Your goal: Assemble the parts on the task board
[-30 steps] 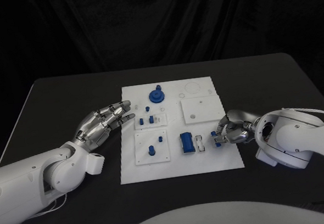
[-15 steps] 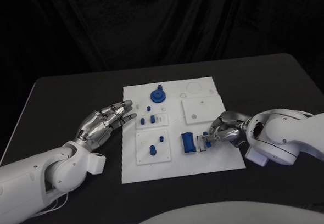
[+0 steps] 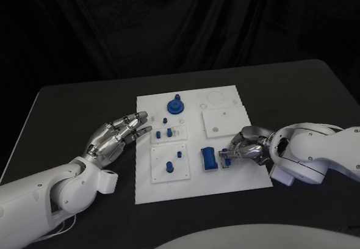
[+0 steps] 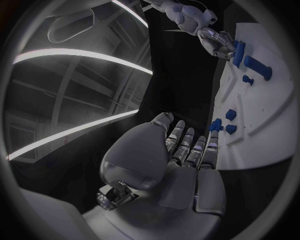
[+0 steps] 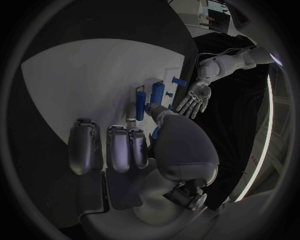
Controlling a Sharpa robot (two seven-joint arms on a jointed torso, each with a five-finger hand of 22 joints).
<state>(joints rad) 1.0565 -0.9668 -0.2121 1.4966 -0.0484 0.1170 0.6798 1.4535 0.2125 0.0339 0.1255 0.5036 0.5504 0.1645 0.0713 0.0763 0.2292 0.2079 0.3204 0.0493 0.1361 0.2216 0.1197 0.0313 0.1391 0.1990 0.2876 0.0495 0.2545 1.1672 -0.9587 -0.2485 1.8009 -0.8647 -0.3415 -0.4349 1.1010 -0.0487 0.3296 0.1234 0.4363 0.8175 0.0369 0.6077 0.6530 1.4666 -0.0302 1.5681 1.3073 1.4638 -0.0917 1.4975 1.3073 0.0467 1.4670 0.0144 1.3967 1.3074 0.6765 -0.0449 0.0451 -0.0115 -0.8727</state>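
Observation:
The white task board (image 3: 231, 176) lies mid-table. On it stand a blue knob (image 3: 175, 106), a thick blue cylinder (image 3: 208, 158) and several small blue pegs (image 3: 167, 131). My left hand (image 3: 121, 133) hovers flat at the board's left edge, fingers spread, holding nothing; its palm (image 4: 181, 165) faces the board (image 4: 262, 110). My right hand (image 3: 249, 148) sits low on the board's right side, its fingertips at a small blue part (image 3: 226, 159) beside the cylinder. In the right wrist view the thumb reaches toward the blue cylinder (image 5: 140, 107); whether it grips the small part is unclear.
Raised white sub-plates (image 3: 225, 120) stand on the board. Bare black table (image 3: 71, 107) lies on both sides of the board, with its front edge close below the board. The left forearm (image 3: 55, 192) crosses the table's front left.
My right hand has moved slightly left over the board, still at the small blue part by the cylinder. The left hand has stayed put.

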